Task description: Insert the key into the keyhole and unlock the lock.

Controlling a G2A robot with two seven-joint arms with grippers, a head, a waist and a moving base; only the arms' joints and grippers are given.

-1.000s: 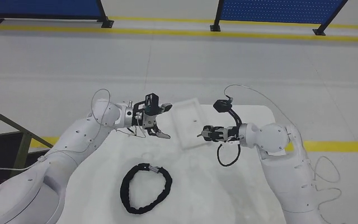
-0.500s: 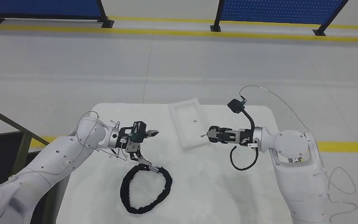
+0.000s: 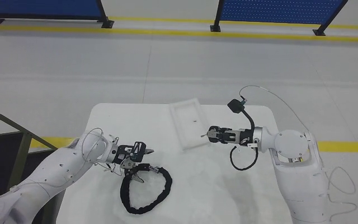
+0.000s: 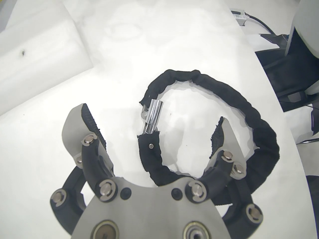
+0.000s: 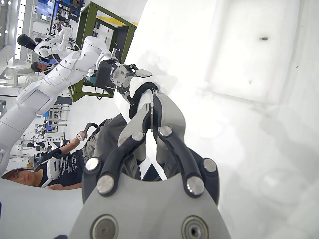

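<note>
The left hand [image 4: 152,116] has come down over the chain lock [image 4: 251,115].

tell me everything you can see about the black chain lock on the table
The chain lock is a loop in a black woven fabric sleeve, lying flat on the white table on the robot's left. Its two sleeve ends meet at a shiny silver metal cylinder. The open left gripper hangs over that end, straddling it without gripping it.

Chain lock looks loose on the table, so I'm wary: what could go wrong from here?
The open left gripper straddles the lock's metal cylinder; closing could nudge it or catch the fabric sleeve instead. The right gripper's hold on the thin key looks slight, so it might twist or slip on insertion.
</note>
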